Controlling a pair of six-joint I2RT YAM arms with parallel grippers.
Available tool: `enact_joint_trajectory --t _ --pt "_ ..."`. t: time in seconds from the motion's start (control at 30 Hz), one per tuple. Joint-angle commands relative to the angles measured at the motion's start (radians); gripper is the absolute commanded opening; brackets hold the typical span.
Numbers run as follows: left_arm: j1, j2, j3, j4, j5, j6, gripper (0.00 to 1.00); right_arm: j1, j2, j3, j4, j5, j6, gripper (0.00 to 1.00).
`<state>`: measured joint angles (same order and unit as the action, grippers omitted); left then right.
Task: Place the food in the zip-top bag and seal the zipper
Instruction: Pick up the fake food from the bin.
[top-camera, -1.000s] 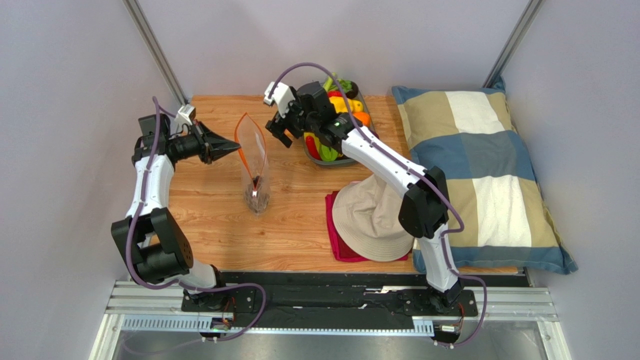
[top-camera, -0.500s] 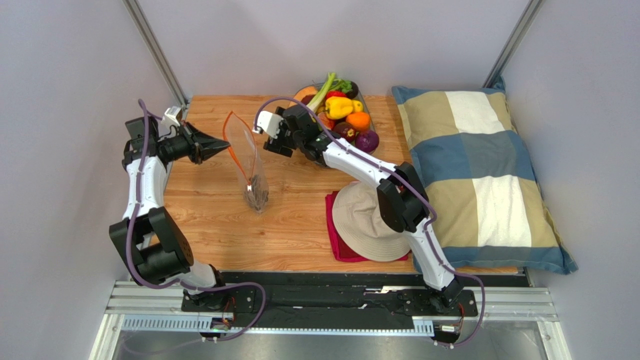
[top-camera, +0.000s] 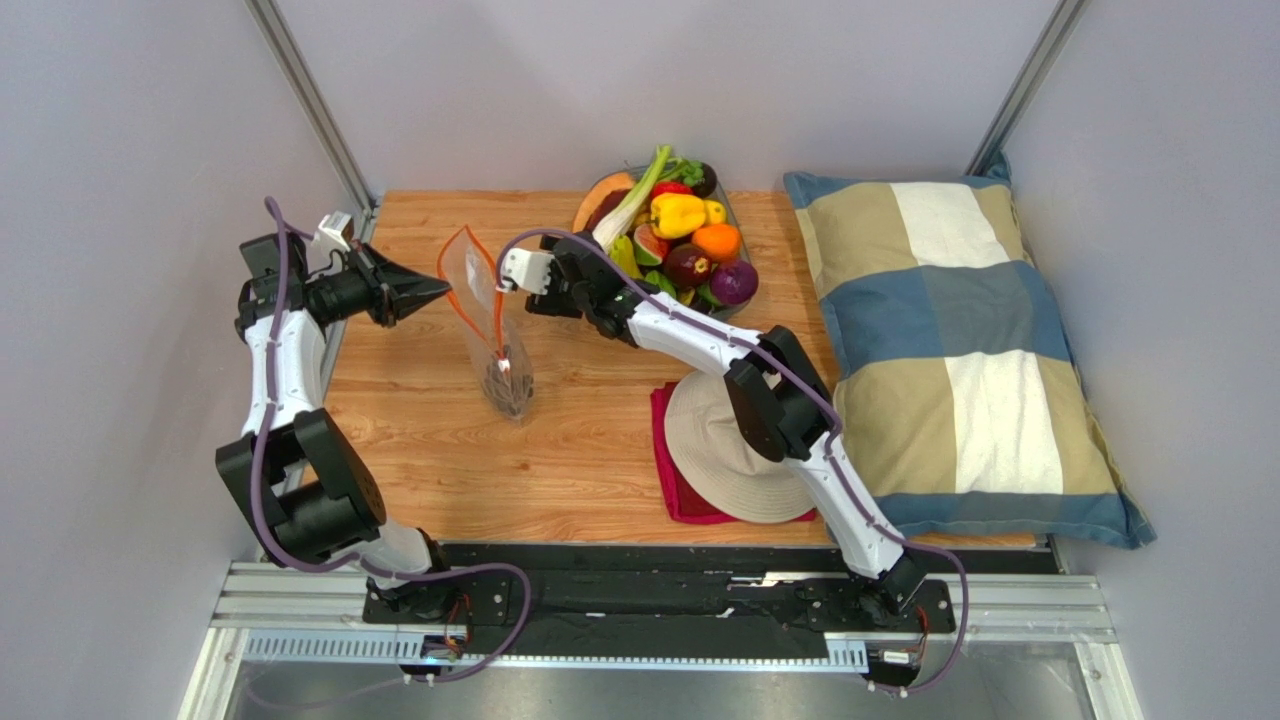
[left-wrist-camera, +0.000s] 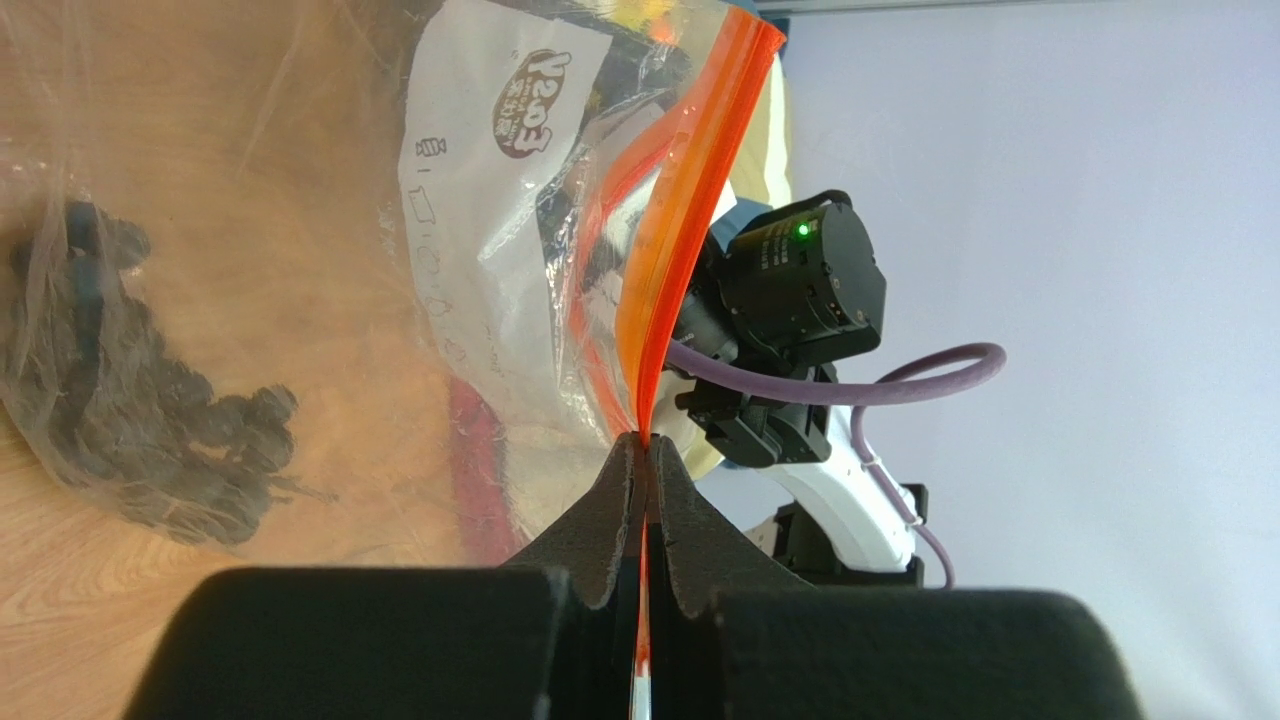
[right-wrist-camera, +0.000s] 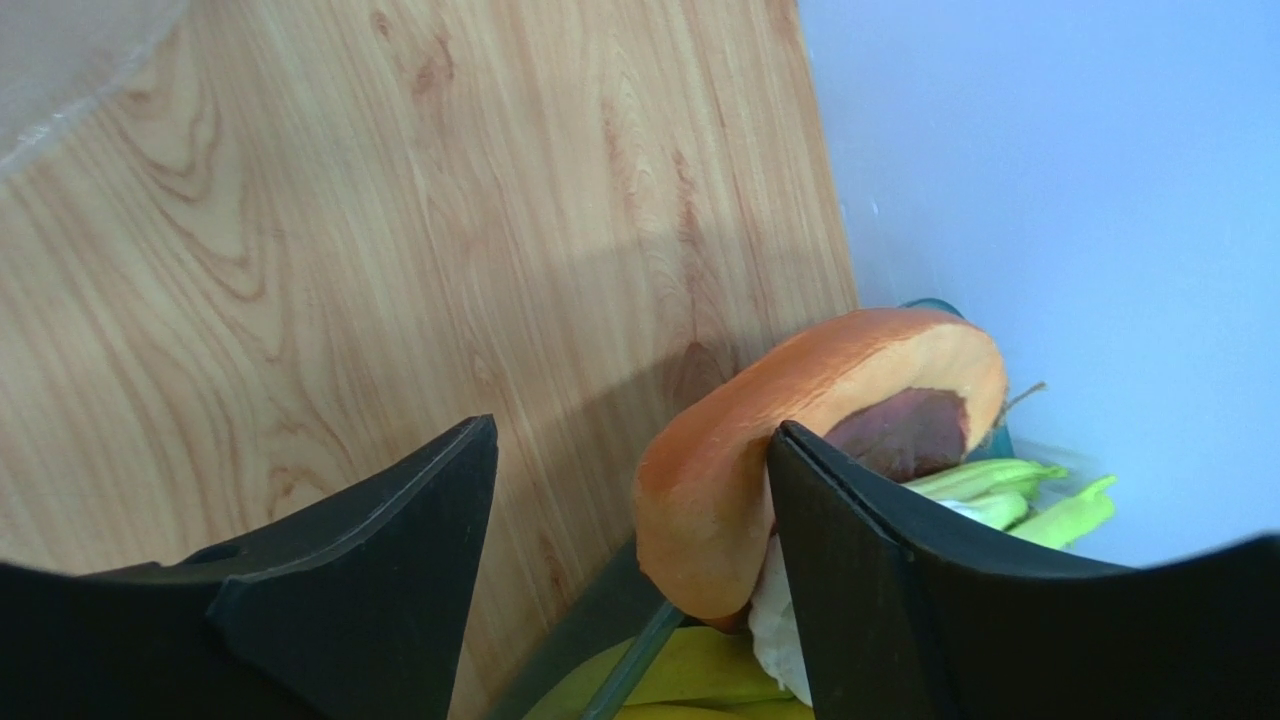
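Observation:
The clear zip-top bag (top-camera: 493, 323) stands on the wooden table with dark purple grapes (top-camera: 511, 390) at its bottom. My left gripper (top-camera: 433, 290) is shut on the orange zipper (left-wrist-camera: 684, 225) at the bag's left mouth corner, and the white label (left-wrist-camera: 496, 180) shows beside it. The rest of the food lies in the grey bowl (right-wrist-camera: 594, 638) at the back: yellow pepper (top-camera: 679, 215), orange (top-camera: 717, 240), purple onion (top-camera: 735, 281), and an orange papaya slice (right-wrist-camera: 812, 405). My right gripper (top-camera: 559, 278) is open and empty between bag and bowl, its right finger close beside the papaya slice.
A beige hat (top-camera: 736, 443) lies on a red cloth (top-camera: 669, 495) at the table's front right. A checked pillow (top-camera: 962, 345) fills the right side. Grey walls stand close behind and to the left.
My right gripper has come down and a little nearer, to the gap beside the bag. My left gripper has drawn the bag's mouth a little to the left.

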<state>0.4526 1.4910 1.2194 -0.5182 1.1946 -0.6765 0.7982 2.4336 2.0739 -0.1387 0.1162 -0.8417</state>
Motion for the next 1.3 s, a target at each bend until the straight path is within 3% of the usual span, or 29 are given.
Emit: enact_joint_trajectory --t 0.0,0.17,0.37,0.87,1.27 --pt "0.020 0.005 0.054 -0.003 0.016 0.026 0.00 0.003 0.015 0.040 0.089 0.071 -0.034 0.66" --pt "0.026 0.021 0.080 -0.032 0.014 0.046 0.00 0.001 0.031 0.045 0.119 0.115 -0.023 0.45" --pt "0.028 0.029 0.101 -0.043 0.016 0.057 0.00 0.002 0.013 0.041 0.129 0.137 0.032 0.00" --pt "0.029 0.034 0.106 -0.046 0.010 0.061 0.00 -0.002 -0.131 -0.043 0.320 0.218 0.289 0.00" --pt "0.028 0.035 0.115 -0.057 0.013 0.074 0.00 -0.043 -0.159 0.041 0.272 0.243 0.556 0.00"
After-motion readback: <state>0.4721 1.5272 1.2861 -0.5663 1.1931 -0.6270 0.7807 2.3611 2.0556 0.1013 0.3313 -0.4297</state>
